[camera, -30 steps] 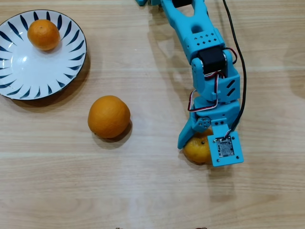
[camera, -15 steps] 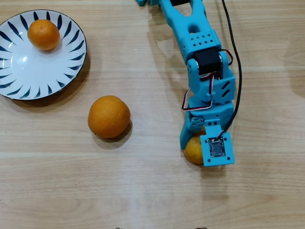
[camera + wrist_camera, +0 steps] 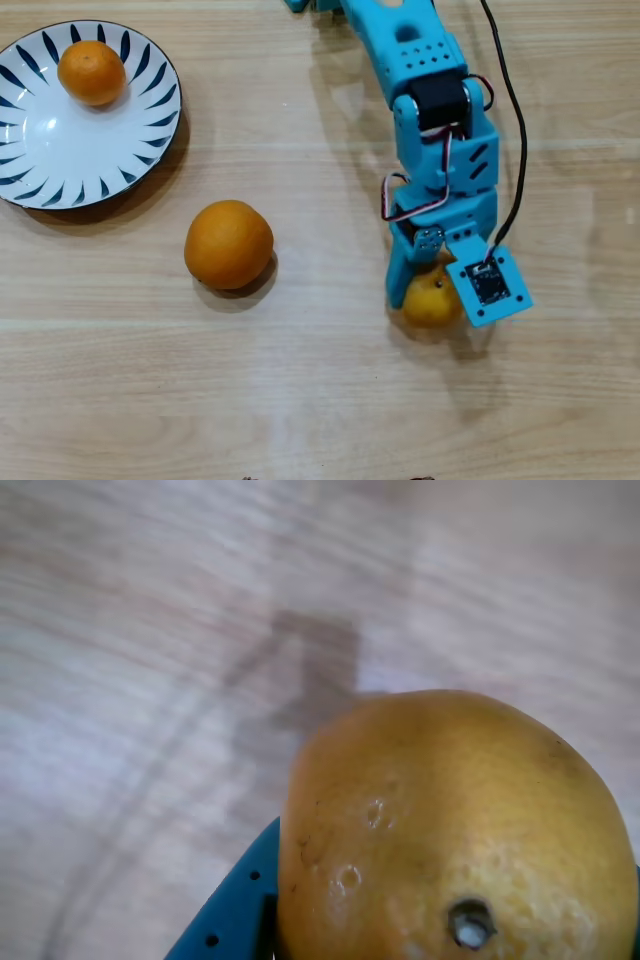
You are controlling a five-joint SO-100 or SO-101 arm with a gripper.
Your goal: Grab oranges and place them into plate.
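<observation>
A yellowish orange with a dark stem dot (image 3: 428,303) is held in my blue gripper (image 3: 433,294), which is shut on it at the right of the overhead view. That same orange (image 3: 450,830) fills the lower right of the wrist view, with a blue finger (image 3: 232,920) against its left side and its shadow on the blurred table behind. A larger deep orange (image 3: 229,244) rests on the table left of the gripper. In the white plate with blue strokes (image 3: 60,145) at the top left lies a small orange (image 3: 91,72).
The arm (image 3: 420,80) reaches down from the top edge, with a black cable (image 3: 512,110) along its right side. Light wooden tabletop (image 3: 300,400) surrounds everything.
The fingers closed in on the yellowish orange. The wrist then turned, carrying the orange slightly right and toward the top of the overhead view. The other two oranges stayed put.
</observation>
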